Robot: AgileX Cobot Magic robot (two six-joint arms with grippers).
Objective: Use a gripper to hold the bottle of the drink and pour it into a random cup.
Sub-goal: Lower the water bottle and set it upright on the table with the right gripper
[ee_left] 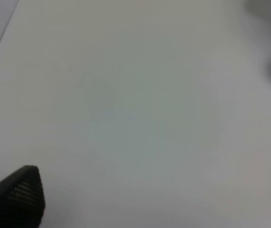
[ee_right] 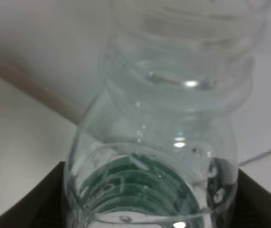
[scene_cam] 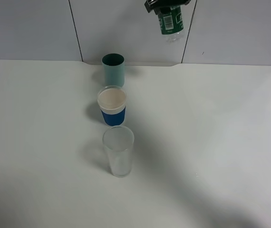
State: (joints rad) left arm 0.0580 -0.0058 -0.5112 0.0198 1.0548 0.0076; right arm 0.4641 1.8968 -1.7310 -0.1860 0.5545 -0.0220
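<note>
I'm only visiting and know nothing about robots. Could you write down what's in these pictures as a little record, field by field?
Surface: white table
Row of cups, far to near: pale teal cup, white cup with blue sleeve, tall clear glass
Cup pose: all upright
Drink: green-labelled bottle, up in the air, behind and right of the cups
Holder: right gripper, shut on the bottle
Other arm: left gripper, open, holding nothing
Pouring: none seen
</note>
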